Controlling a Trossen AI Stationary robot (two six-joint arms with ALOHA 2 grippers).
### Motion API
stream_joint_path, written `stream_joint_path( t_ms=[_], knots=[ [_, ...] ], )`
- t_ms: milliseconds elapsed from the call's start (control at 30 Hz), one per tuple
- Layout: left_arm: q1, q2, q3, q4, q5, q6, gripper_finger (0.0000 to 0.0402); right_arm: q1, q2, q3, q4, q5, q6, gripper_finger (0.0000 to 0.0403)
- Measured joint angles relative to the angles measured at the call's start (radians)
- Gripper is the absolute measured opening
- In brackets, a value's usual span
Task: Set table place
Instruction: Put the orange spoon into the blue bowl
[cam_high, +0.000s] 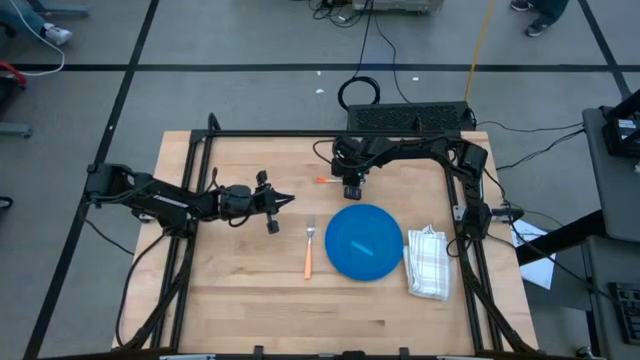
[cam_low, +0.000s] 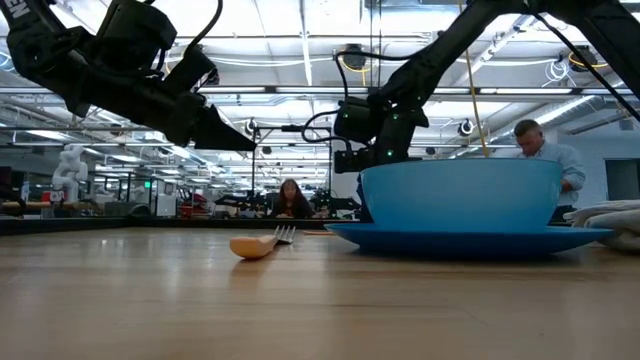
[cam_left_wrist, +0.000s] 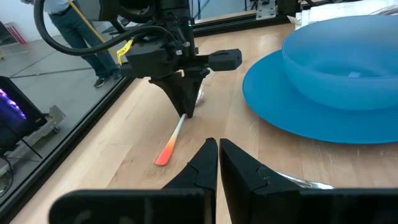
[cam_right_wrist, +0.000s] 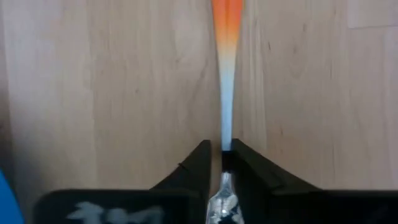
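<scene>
On the wooden table (cam_high: 240, 300) stands a blue plate (cam_high: 362, 243) with a blue bowl (cam_left_wrist: 348, 56) on it. An orange-handled fork (cam_high: 309, 252) lies left of the plate. A second orange-handled utensil (cam_high: 325, 181) lies beyond the plate. My right gripper (cam_high: 352, 192) points down and is closing on it. My left gripper (cam_high: 288, 199) is shut and empty, above the table to the left of the fork's tines; its tips show in the left wrist view (cam_left_wrist: 217, 146). My right gripper has the utensil's silver neck (cam_right_wrist: 224, 140) between its two fingers, just past the orange handle (cam_left_wrist: 166, 150). The fingers (cam_left_wrist: 185, 102) come from above, pointing down, and lie across it. The handle's free end is low at the table; its head is hidden under the gripper.
A folded white checked napkin (cam_high: 428, 263) lies right of the plate. The table's black frame (cam_high: 300, 133) runs along its far edge, with a dark box (cam_high: 408, 118) behind it. Bare wood lies toward the near edge. People show in the room beyond (cam_low: 290, 200).
</scene>
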Motion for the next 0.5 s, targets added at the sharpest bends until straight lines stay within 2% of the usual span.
stream_joint_path(
  t_ms=[100, 500],
  knots=[
    [0.0, 0.0, 0.0, 0.0, 0.0, 0.0, 0.0024, 0.002, 0.0, -0.001, 0.005, 0.024, 0.017, 0.0008],
    [0.0, 0.0, 0.0, 0.001, 0.0, -0.001, 0.0024, 0.001, -0.08, -0.006, 0.058, 0.055, 0.067, 0.0003]
  ],
)
